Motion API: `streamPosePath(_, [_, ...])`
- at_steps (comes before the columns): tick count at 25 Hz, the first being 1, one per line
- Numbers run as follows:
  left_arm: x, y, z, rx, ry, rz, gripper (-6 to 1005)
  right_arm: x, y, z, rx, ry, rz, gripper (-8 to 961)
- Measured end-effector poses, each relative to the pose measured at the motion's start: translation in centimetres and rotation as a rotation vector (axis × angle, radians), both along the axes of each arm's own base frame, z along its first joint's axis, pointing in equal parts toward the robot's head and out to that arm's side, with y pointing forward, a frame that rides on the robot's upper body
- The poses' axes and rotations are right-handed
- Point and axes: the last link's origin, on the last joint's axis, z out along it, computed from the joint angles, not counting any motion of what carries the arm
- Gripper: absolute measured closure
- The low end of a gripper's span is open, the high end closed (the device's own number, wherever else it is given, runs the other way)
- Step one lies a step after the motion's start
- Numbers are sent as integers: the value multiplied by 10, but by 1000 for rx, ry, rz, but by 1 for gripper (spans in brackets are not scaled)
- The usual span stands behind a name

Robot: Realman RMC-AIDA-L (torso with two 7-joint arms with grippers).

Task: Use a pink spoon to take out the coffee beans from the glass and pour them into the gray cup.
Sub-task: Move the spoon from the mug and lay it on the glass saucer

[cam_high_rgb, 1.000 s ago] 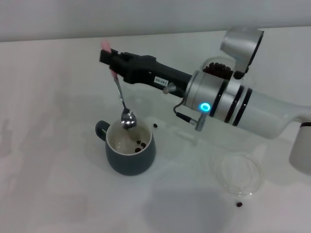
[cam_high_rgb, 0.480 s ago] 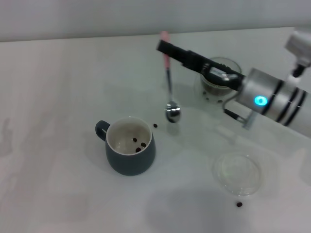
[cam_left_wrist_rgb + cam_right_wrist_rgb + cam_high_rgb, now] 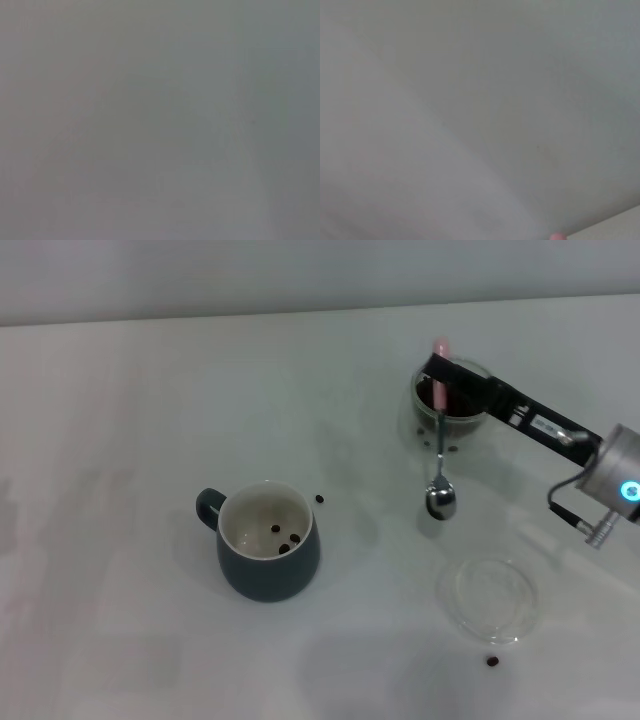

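Observation:
My right gripper point(image 3: 441, 375) is shut on the pink handle end of the pink spoon point(image 3: 439, 455), which hangs bowl down above the table just in front of the glass point(image 3: 452, 403). The glass stands at the back right, with dark coffee beans inside, partly hidden by the gripper. The gray cup point(image 3: 267, 541) stands left of centre with a few coffee beans point(image 3: 286, 539) inside. The tip of the pink handle point(image 3: 558, 236) shows at the edge of the right wrist view. My left gripper is out of view.
A flat clear round dish point(image 3: 490, 597) lies at the front right, with one loose bean point(image 3: 492, 661) in front of it. Another loose bean point(image 3: 320, 499) lies beside the gray cup. A few beans lie around the base of the glass.
My right arm has swung right with the spoon, from over the gray cup to in front of the glass. The beans stay in the cup.

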Motion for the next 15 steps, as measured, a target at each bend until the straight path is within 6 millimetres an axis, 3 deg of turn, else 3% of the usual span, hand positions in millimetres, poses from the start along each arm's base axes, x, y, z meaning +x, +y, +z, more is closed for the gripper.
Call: streamPosePath(15, [4,8,2,10,0,-13,555,33,-33,16,47,-47,-40,727])
